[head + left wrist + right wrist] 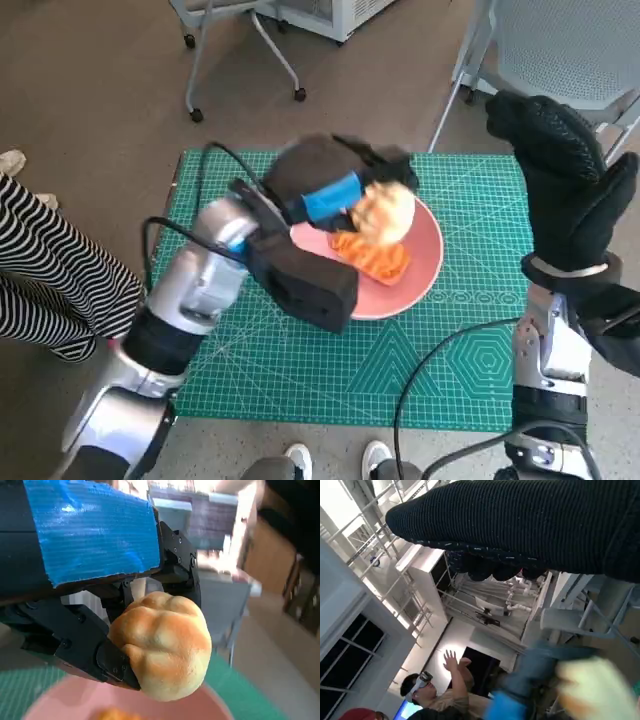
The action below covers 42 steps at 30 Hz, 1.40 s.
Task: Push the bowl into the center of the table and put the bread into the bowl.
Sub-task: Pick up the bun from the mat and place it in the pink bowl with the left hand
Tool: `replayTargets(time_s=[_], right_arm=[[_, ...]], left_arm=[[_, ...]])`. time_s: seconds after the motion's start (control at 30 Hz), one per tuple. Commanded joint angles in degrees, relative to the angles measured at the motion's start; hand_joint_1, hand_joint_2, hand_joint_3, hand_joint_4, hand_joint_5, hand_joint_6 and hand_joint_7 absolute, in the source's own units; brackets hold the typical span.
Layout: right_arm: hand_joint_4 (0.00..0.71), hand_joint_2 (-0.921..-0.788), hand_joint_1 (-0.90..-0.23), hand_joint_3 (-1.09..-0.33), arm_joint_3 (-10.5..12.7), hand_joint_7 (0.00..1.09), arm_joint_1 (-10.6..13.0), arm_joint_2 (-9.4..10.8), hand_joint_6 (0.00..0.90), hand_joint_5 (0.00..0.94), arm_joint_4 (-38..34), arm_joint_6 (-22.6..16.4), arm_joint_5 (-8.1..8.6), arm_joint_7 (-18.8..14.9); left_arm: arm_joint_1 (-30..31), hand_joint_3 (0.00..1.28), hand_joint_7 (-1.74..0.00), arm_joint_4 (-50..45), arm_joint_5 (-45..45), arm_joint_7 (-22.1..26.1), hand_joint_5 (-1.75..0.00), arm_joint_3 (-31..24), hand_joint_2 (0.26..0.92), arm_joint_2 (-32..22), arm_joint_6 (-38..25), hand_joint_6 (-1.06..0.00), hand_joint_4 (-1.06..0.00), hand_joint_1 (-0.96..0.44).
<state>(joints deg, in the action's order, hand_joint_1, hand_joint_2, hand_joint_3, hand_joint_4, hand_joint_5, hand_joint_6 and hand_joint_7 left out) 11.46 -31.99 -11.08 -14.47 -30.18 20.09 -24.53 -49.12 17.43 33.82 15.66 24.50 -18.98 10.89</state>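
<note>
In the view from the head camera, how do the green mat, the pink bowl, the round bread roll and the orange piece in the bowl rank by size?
Largest to smallest, as they look there:
1. green mat
2. pink bowl
3. bread roll, held by the left robot hand above the bowl, so nearer the camera
4. orange piece, about alike; unsure

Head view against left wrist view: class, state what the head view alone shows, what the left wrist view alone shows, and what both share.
Only the head view shows the gloved right hand raised at the table's edge, the orange pastry whole, and a person's striped legs. Only the left wrist view shows the black fingers pressed against the bread's side. Both share the left hand, the bread roll it holds, the pink bowl below and the green mat.
</note>
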Motion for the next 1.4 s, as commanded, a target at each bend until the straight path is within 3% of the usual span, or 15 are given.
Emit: replayTargets(time_s=[0.03, 0.1, 0.17, 0.2, 0.23, 0.3, 0.43, 0.6, 0.83, 0.9, 1.0, 1.17, 1.4], right_arm=[[0.122, -0.921, -0.666, -0.692, 0.5, 0.59, 1.9, -0.4, -0.001, 0.0, 0.4, 0.8, 0.19, 0.1], [0.122, -0.921, -0.666, -0.692, 0.6, 0.59, 2.0, -0.4, -0.001, 0.0, 0.6, 0.8, 0.22, 0.2], [0.122, -0.921, -0.666, -0.692, 0.7, 0.59, 2.1, -0.4, -0.001, 0.0, 0.8, 0.9, 0.17, 0.3], [0.122, -0.921, -0.666, -0.692, 0.7, 0.59, 2.2, -0.3, -0.001, 0.0, 0.8, 0.9, 0.15, 0.4], [0.122, -0.921, -0.666, -0.692, 0.7, 0.59, 2.2, -0.3, -0.001, 0.0, 0.9, 0.9, 0.14, 0.4], [0.121, -0.921, -0.665, -0.692, 0.8, 0.59, 2.1, -0.3, -0.001, 0.0, 0.9, 1.0, 0.08, 0.4], [0.121, -0.921, -0.659, -0.691, 0.9, 0.59, 1.8, -0.3, -0.001, 0.001, 0.8, 1.2, 0.1, 0.5], [0.126, -0.921, -0.658, -0.687, 0.8, 0.59, 1.3, -0.1, -0.001, 0.003, 0.9, 1.7, -0.18, 1.0], [0.133, -0.921, -0.662, -0.682, 0.6, 0.6, 0.9, -0.4, 0.003, 0.006, 2.2, 3.0, -0.32, 1.4], [0.132, -0.921, -0.663, -0.681, 0.6, 0.61, 0.8, -0.6, 0.002, 0.005, 2.8, 3.4, -0.29, 1.5], [0.131, -0.921, -0.663, -0.68, 0.7, 0.61, 0.7, -0.9, 0.0, 0.004, 3.6, 4.1, -0.21, 1.6], [0.13, -0.921, -0.65, -0.679, 1.0, 0.61, 0.2, -1.6, -0.001, 0.004, 4.6, 5.2, -0.06, 1.5], [0.131, -0.921, -0.639, -0.678, 1.1, 0.61, -0.3, -2.3, -0.001, 0.003, 5.6, 6.0, 0.24, 1.2]], left_arm=[[0.0, 0.03, -1.13, 3.9, 0.3, -0.2, -1.13, 1.0, 0.92, 0.8, 1.7, -0.63, -0.76, 0.0], [0.1, 0.05, -1.13, 4.8, 0.2, 1.9, -1.16, 1.4, 0.92, 1.0, 0.5, -0.61, -0.75, 0.0], [0.3, 0.13, -0.93, 4.9, -0.3, 4.8, -1.27, 1.6, 0.92, 1.1, -1.7, -0.49, -0.63, 0.17], [0.3, 0.13, -0.78, 4.8, -0.5, 5.9, -1.0, 1.6, 0.887, 1.1, -2.5, -0.4, -0.5, 0.0], [0.3, 0.11, -0.7, 4.6, -0.6, 6.6, -0.86, 1.6, 0.881, 1.2, -3.0, -0.38, -0.48, -0.06], [0.6, 0.06, -0.46, 3.9, -1.3, 8.4, -0.42, 1.3, 0.876, 1.2, -4.2, -0.33, -0.41, -0.26], [1.0, 0.02, -0.26, 1.8, -2.4, 12.5, -0.11, 0.8, 0.895, 1.1, -7.4, -0.25, -0.33, -0.48], [1.7, 0.03, -0.2, 0.4, -4.3, 15.9, -0.02, -0.1, 0.916, 0.9, -9.9, -0.22, -0.25, -0.56], [2.5, 0.07, -0.15, 0.1, -8.2, 17.8, 0.0, -2.2, 0.921, 0.0, -8.3, -0.16, -0.11, -0.58], [2.6, 0.15, -0.12, 0.0, -9.7, 18.3, 0.0, -3.0, 0.921, -0.4, -7.6, -0.1, -0.06, -0.66], [2.7, 0.42, -0.06, -0.2, -11.9, 18.9, 0.0, -4.3, 0.921, -0.7, -6.8, -0.03, -0.02, -0.76], [3.2, 0.72, -0.01, -2.8, -18.6, 20.1, 0.0, -9.1, 0.921, -0.7, -6.6, 0.0, 0.0, -0.85], [5.4, 0.82, -0.01, -5.6, -27.7, 16.1, 0.0, -16.5, 0.921, 2.0, -4.0, -0.02, 0.0, -0.89]])
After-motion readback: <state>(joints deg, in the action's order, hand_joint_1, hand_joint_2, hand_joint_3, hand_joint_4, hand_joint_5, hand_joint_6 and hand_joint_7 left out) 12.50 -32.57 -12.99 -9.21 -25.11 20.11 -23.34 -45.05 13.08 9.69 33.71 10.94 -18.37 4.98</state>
